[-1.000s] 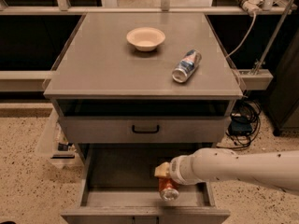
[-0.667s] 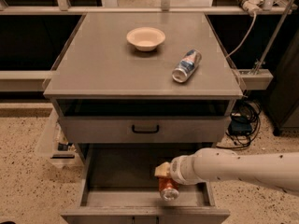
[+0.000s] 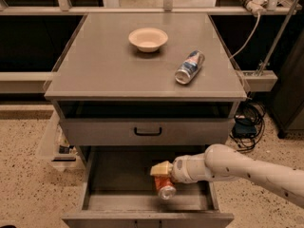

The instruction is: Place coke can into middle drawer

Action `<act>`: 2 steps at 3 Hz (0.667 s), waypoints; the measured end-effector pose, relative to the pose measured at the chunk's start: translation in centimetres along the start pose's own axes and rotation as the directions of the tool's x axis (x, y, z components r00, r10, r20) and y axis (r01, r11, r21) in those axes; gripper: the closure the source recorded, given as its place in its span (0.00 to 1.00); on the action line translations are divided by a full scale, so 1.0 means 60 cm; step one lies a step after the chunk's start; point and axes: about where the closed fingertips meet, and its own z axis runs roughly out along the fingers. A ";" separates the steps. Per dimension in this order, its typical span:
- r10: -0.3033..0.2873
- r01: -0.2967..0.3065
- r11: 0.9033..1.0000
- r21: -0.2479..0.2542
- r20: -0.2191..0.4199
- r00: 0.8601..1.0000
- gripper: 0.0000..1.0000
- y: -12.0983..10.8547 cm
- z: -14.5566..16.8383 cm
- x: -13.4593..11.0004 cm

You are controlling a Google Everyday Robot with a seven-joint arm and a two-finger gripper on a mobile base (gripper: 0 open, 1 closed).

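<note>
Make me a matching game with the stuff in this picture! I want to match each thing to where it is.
Things:
1. bowl
2. blue can
3. coke can
4. gripper

Places:
A. down inside the open drawer
B. lying on its side on the cabinet top, toward the right
C. standing upright on the cabinet top, near the back
D. reaching in from the right, just above the coke can

Pairs: 1-C, 2-B, 3-A, 4-D
</note>
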 end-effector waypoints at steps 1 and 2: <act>0.033 -0.037 0.995 -0.094 -0.050 0.998 1.00 -0.046 0.060 -0.009; 0.086 -0.097 0.988 -0.121 -0.089 0.992 1.00 -0.093 0.113 -0.005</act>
